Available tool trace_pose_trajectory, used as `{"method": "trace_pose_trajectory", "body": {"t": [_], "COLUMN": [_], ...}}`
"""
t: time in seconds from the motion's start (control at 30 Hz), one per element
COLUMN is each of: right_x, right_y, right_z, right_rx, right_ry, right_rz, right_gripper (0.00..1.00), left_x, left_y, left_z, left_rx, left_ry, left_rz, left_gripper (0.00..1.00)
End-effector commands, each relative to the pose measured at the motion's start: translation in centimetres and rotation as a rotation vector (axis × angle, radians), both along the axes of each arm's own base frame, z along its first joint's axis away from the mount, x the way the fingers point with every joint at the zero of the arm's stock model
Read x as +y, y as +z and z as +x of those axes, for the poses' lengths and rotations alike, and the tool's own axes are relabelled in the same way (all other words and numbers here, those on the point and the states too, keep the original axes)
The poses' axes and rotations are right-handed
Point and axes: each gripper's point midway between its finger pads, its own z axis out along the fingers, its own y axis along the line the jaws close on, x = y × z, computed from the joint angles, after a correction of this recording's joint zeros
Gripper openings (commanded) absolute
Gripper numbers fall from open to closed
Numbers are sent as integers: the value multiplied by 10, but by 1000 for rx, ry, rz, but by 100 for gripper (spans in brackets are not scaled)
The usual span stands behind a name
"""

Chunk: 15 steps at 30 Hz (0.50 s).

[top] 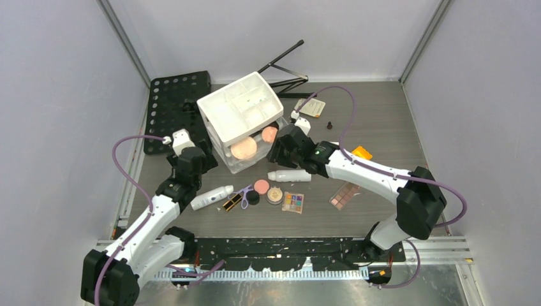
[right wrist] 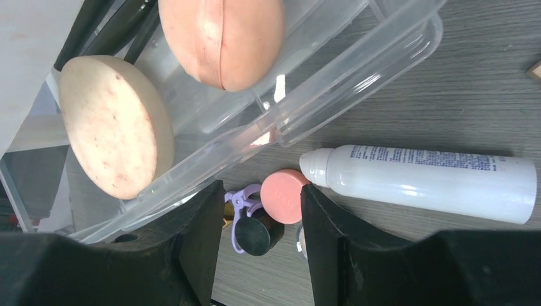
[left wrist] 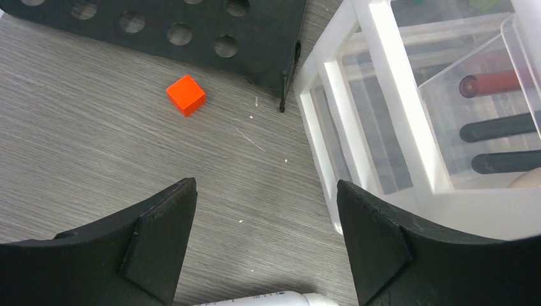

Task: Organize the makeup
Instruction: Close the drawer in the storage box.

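The makeup lies in front of a white organizer (top: 239, 111). Its clear drawer (right wrist: 332, 89) is pulled out and holds two peach puffs (right wrist: 118, 124) (right wrist: 223, 38). On the table are a white bottle (right wrist: 421, 182), a pink compact (right wrist: 285, 196), a black jar (right wrist: 257, 233), a purple curler (right wrist: 239, 204), a lipstick (top: 232, 203), a gold compact (top: 275, 194), an eyeshadow palette (top: 293, 202) and a second white bottle (top: 212, 197). My right gripper (right wrist: 260, 210) hovers open and empty by the drawer's front. My left gripper (left wrist: 266, 236) is open and empty beside the organizer's left wall (left wrist: 357, 127).
A red cube (left wrist: 185, 95) sits near a black perforated plate (left wrist: 191, 32) at the left. Black brushes (left wrist: 504, 131) lie in a clear compartment. A pinkish palette (top: 344, 195), an orange piece (top: 362, 153) and a card (top: 311, 106) lie to the right. Grey walls close in the table.
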Motion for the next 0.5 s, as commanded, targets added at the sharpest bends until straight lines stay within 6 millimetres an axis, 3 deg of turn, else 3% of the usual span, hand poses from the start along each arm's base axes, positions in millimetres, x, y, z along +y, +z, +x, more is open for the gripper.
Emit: {"method": "trace_pose_trajectory", "body": {"t": [0.0,0.47], "right_x": [-1,24], "right_y": [15,50], "right_z": [18,51], "right_rx": [-77,-193], "right_ry": [-64,-74], "right_rz": [10,55], "right_gripper": [53,52], "left_x": [-4,-3], "left_y": [20,22], "left_z": [9,8], "left_rx": [-69,-74], "left_ry": [7,8], "left_rz": [-31,-32], "left_gripper": [83,83]}}
